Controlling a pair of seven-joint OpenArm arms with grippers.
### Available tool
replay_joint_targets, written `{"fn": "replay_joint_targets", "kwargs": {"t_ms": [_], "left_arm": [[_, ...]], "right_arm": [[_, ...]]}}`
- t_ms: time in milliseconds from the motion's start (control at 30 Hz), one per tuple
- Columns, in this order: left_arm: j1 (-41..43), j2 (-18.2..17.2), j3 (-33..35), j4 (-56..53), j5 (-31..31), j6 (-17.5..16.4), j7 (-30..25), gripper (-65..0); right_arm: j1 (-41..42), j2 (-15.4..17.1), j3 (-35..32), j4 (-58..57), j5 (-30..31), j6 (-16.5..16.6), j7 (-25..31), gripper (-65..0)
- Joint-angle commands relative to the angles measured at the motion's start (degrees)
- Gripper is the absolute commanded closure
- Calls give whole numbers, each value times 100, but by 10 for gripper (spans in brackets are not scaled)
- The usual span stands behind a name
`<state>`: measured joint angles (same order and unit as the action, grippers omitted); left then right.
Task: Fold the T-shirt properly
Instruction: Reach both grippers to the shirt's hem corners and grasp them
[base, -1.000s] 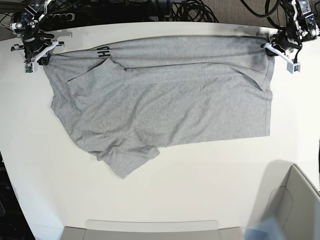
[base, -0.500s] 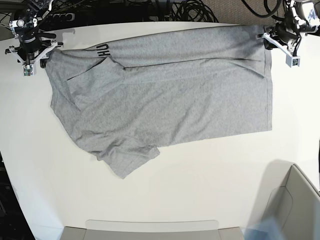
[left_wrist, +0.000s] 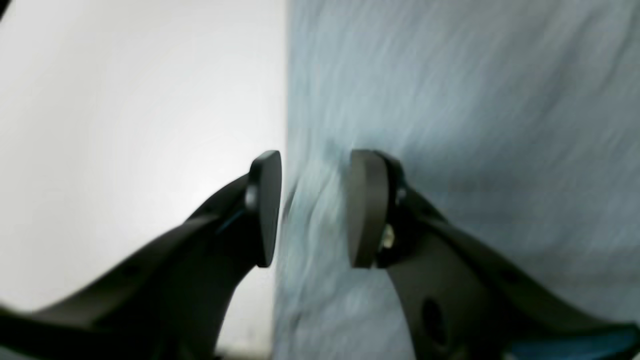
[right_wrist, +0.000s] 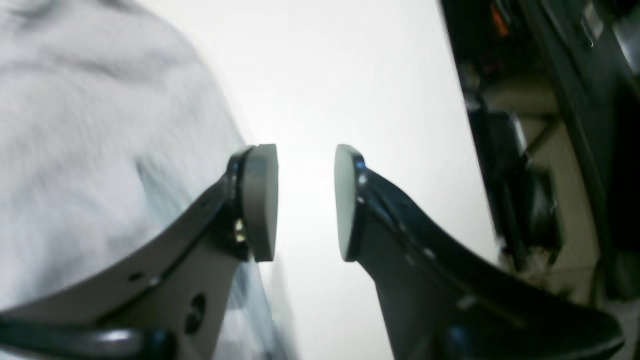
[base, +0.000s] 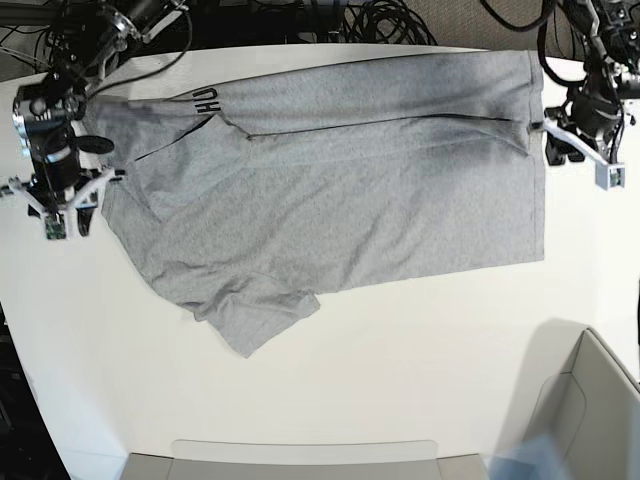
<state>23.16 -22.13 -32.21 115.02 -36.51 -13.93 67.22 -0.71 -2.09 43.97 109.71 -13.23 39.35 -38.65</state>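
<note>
The T-shirt (base: 340, 190) lies spread on the white table (base: 400, 370), grey, a folded strip along its far edge — black capitals "HU" (base: 206, 99) show there, the rest hidden. The left gripper (base: 578, 150) and right gripper (base: 58, 200) flank it, jaws parted, holding nothing.

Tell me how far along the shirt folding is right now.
Done: one lengthwise fold, the light heather-grey cotton T-shirt lying doubled on the white table, black lettering showing at its far edge. In hand: nothing; the left gripper and right gripper are both open beside the shirt's ends. Left: the loose sleeve at the near edge and further folds.
</note>
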Motion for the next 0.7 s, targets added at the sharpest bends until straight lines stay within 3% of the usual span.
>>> {"fn": "replay_joint_targets", "kwargs": {"t_ms": [0, 200, 367, 567, 667], "left_arm": [[-289, 37, -28, 71, 25, 18, 52, -226], [-1212, 257, 201, 71, 25, 18, 1010, -226], [-1362, 257, 473, 71, 25, 26, 1098, -226], [-1371, 459, 473, 71, 25, 26, 1098, -226], [-1371, 459, 473, 71, 25, 26, 1098, -226]], "right_arm": [[286, 37, -260, -118, -114, 65, 151, -195], [1781, 11, -797, -2175, -1099, 65, 186, -194], [2757, 169, -832, -3986, -1362, 65, 195, -194], [3047, 556, -1342, -6096, -1362, 60, 1206, -194], [2959, 565, -1350, -6395, -1371, -168, 1259, -194]]}}
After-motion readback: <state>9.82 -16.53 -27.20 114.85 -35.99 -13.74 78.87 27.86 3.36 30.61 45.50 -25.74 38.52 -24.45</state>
